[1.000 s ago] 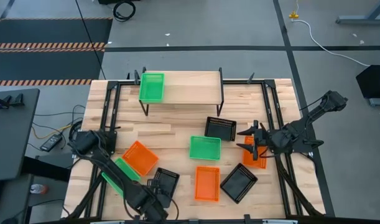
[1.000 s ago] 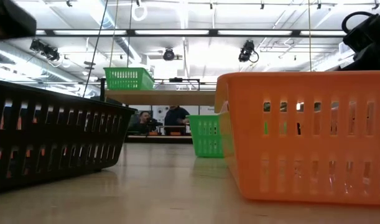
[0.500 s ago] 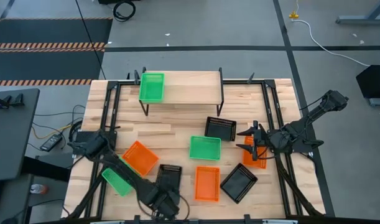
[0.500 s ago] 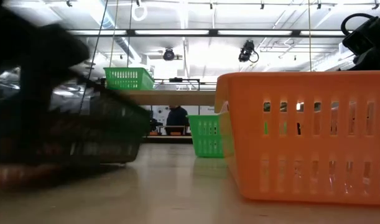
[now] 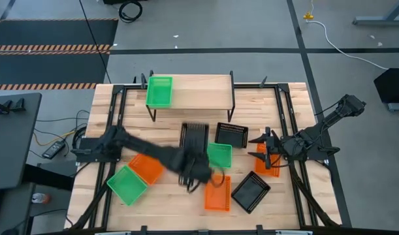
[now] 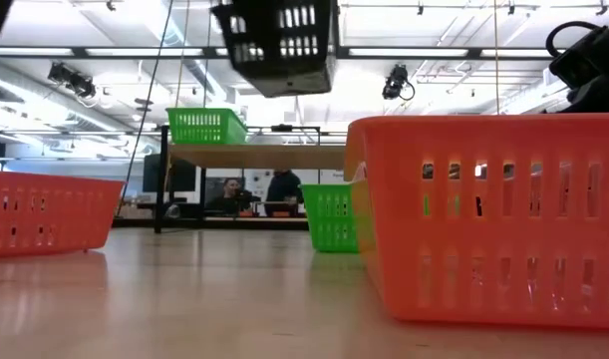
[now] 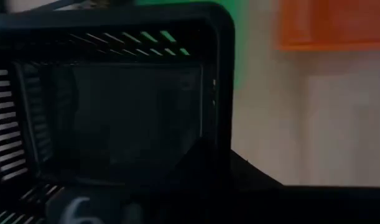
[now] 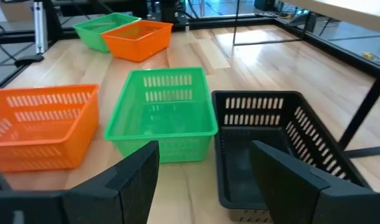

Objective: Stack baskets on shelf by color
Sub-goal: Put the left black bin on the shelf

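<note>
High view: left hand [image 5: 198,171] holds 1 black basket [image 5: 194,140] aloft.

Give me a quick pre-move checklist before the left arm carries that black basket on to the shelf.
1. Left tool shut on the black basket: ok; the basket hangs clear of the table in the low view.
2. Basket level in the grip: cannot tell; the high view is blurred.
3. Free room on the shelf: ok; only one green basket stands there, at its left end.
4. Right tool out of the way: ok; it waits open at the table's right side, over an orange basket.
5. Baskets under the path: not ok; another black basket and a green one lie just beside the carried basket.
</note>
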